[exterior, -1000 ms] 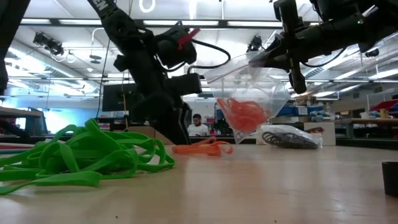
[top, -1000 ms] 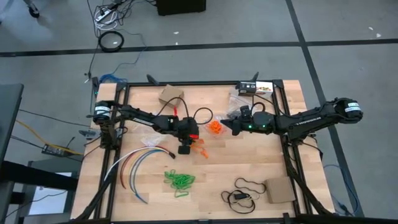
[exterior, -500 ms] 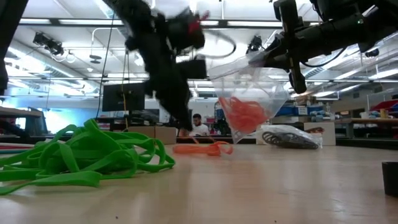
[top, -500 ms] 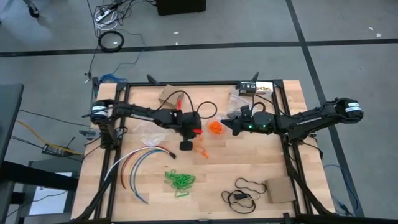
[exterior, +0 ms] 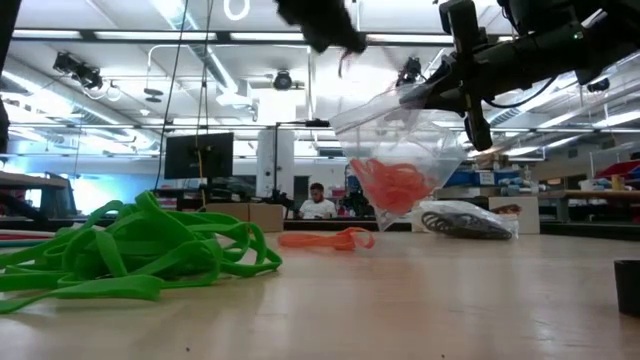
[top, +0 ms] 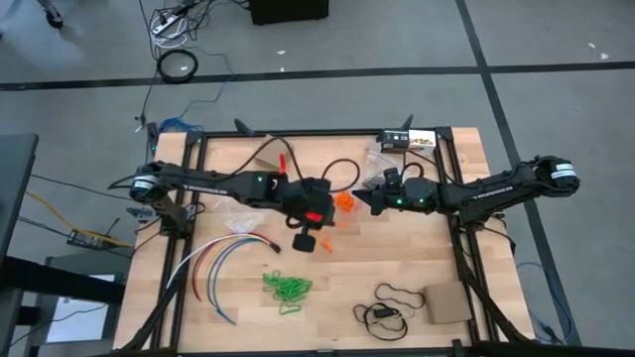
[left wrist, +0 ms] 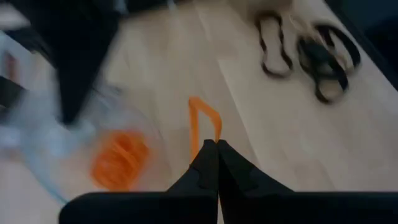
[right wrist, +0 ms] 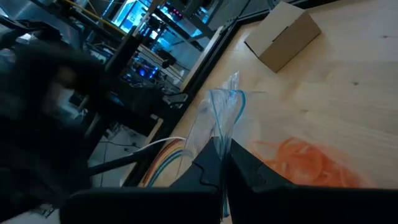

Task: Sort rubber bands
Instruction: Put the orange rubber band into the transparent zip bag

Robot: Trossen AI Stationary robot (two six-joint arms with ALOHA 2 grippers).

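The right gripper [right wrist: 222, 163] pinches the rim of a clear plastic bag [right wrist: 219, 118] with orange rubber bands [right wrist: 300, 158] inside. A cardboard box [right wrist: 283, 38] sits on the wooden table [right wrist: 348, 93] beyond.

High view: you are looking straight down on the whole table [top: 397, 258] from well above.
Low view: you are looking level across the tabletop, close behind the green bands [exterior: 130, 250], into the room.
Wrist views: each is looking past its own fingers, well above the wood.
All four are sharing the bag [exterior: 400, 150] of orange bands.
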